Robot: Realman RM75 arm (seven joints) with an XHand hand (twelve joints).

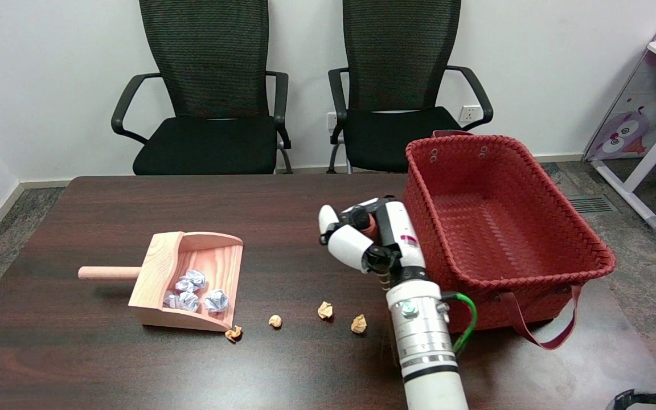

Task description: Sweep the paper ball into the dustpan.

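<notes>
Right now the right hand [370,236] hovers over the counter [106,364], just left of the red basket [556,176], with its fingers [348,247] curled in around something small and reddish-brown. What that thing is I cannot tell; it may be the handle of a sweeping tool, but too little of it shows.

Four tan paper balls lie in a loose row on the near part of the counter. The leftmost ball [233,333] sits touching or almost touching the near right corner of the wooden dustpan [168,253], whose handle [109,273] points left and whose mouth faces right and near. A second ball [275,321] lies a little to the right, a third [325,310] further right, and the fourth [359,323] is nearest the arm. About five pale crumpled balls [191,290] are already inside the pan.

To do this step well, I would bring the hand down on the right of the fourth ball and push leftward, low and slow, so the balls gather instead of skipping away. The row runs toward the pan's near corner, not its mouth, so the stroke should angle slightly to the far side as it closes in. Crumpled paper is light and will roll off a fast push. The pan looks unanchored, so pressing hard against its lip could slide it left.
</notes>
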